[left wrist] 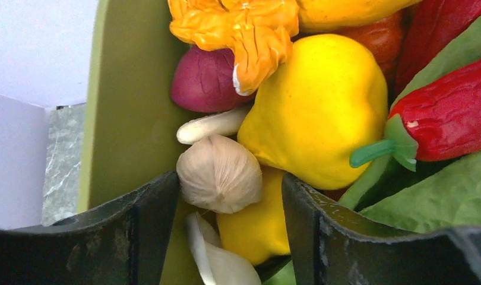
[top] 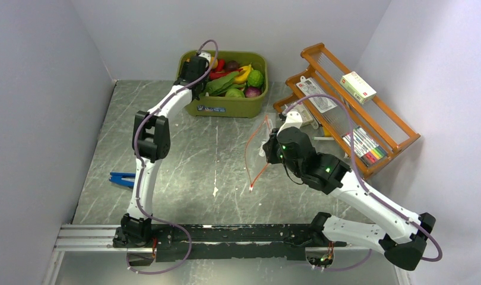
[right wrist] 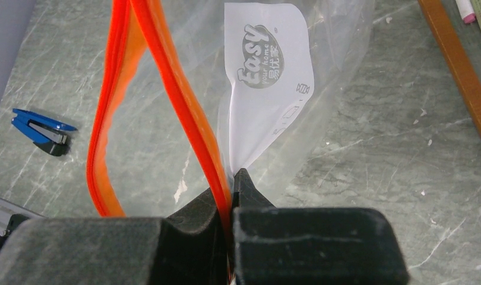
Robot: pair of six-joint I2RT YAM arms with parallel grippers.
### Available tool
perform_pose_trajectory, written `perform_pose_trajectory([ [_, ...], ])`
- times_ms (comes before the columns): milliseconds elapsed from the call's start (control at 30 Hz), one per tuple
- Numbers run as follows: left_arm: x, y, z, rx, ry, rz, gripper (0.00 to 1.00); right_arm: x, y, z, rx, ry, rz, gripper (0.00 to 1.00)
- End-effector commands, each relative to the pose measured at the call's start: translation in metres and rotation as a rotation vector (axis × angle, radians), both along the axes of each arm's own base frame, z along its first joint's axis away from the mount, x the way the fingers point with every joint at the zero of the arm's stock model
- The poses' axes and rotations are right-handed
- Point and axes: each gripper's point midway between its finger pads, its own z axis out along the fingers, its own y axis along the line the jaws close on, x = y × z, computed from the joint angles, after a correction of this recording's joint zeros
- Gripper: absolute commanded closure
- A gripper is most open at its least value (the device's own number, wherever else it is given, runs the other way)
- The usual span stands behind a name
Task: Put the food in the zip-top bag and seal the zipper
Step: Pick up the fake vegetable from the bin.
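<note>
While none of the food (top: 238, 80) is sitting inside the bag yet, both arms are taking up positions for the first loading step. In the overhead view the toy fruits and vegetables are lying heaped in an olive-green tub (top: 226, 108) at twelve o'clock on the table (top: 190, 160), and the left gripper (left wrist: 229, 196) is reaching down into the tub's ten o'clock corner. Its wrist camera is showing two dark fingers standing apart on either side of a pale garlic bulb (left wrist: 219, 172). Nothing is being held, and whether either finger is touching the bulb cannot be told. A yellow pepper (left wrist: 321, 107) is pressing against the bulb at three o'clock, and a red chili (left wrist: 458, 113) is lying beyond it. Near the table's centre, slightly toward three o'clock, the right gripper (right wrist: 231, 202) is pinching the zip-top bag (right wrist: 321, 89), with its fingers together on one side of the red-orange zipper (right wrist: 167, 77). The zipper's two strips are bowing apart in a long loop, so the mouth is gaping open and the clear pouch is looking empty. A blue stapler (top: 120, 178) is lying at eight o'clock and a wooden rack (top: 392, 127) is standing at two o'clock. By my judgement the task is barely starting: every item is waiting to be picked, carried and dropped in, and the sealing is coming last.
</note>
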Motion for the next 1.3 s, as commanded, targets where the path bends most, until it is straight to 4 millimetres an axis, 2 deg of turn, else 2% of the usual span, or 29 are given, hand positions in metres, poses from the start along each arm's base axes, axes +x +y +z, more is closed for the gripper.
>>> perform_pose_trajectory([
  [0, 0.007, 0.011, -0.011, 0.04, 0.006, 0.011, 0.44, 0.002, 0.0, 0.0, -0.004, -0.008, -0.005, 1.0],
  [100, 0.006, 0.007, -0.011, 0.024, 0.004, -0.011, 0.57, 0.002, 0.0, 0.0, -0.01, -0.008, -0.005, 1.0],
  [200, 0.003, 0.003, -0.001, 0.018, -0.023, -0.022, 0.75, 0.003, -0.001, 0.001, -0.01, -0.015, -0.011, 1.0],
  [300, -0.002, -0.005, 0.021, 0.028, -0.072, -0.038, 0.82, 0.003, 0.001, 0.0, -0.004, -0.016, -0.007, 1.0],
  [433, -0.007, -0.019, 0.058, 0.033, -0.133, -0.056, 0.84, 0.004, 0.004, -0.007, -0.011, 0.0, -0.001, 1.0],
  [600, -0.02, -0.039, 0.112, -0.059, -0.216, -0.103, 0.81, 0.004, 0.003, -0.008, -0.015, -0.003, -0.001, 1.0],
  [667, -0.025, -0.045, 0.127, -0.102, -0.238, -0.123, 0.79, 0.004, 0.003, -0.007, -0.014, -0.007, -0.002, 1.0],
  [767, -0.031, -0.049, 0.134, -0.145, -0.235, -0.138, 0.79, 0.005, 0.004, -0.002, -0.006, -0.015, 0.002, 1.0],
  [900, -0.042, -0.058, 0.134, -0.212, -0.198, -0.17, 0.79, 0.005, 0.004, -0.003, -0.005, -0.017, 0.003, 1.0],
  [1000, -0.06, -0.072, 0.138, -0.313, -0.151, -0.228, 0.79, 0.005, 0.007, -0.001, 0.012, -0.014, 0.005, 1.0],
  [1067, -0.079, -0.084, 0.153, -0.408, -0.141, -0.285, 0.79, 0.006, 0.01, 0.002, 0.027, -0.018, 0.011, 1.0],
  [1267, -0.146, -0.104, 0.183, -0.638, -0.09, -0.425, 0.79, 0.009, 0.02, -0.006, 0.044, 0.01, 0.014, 1.0],
])
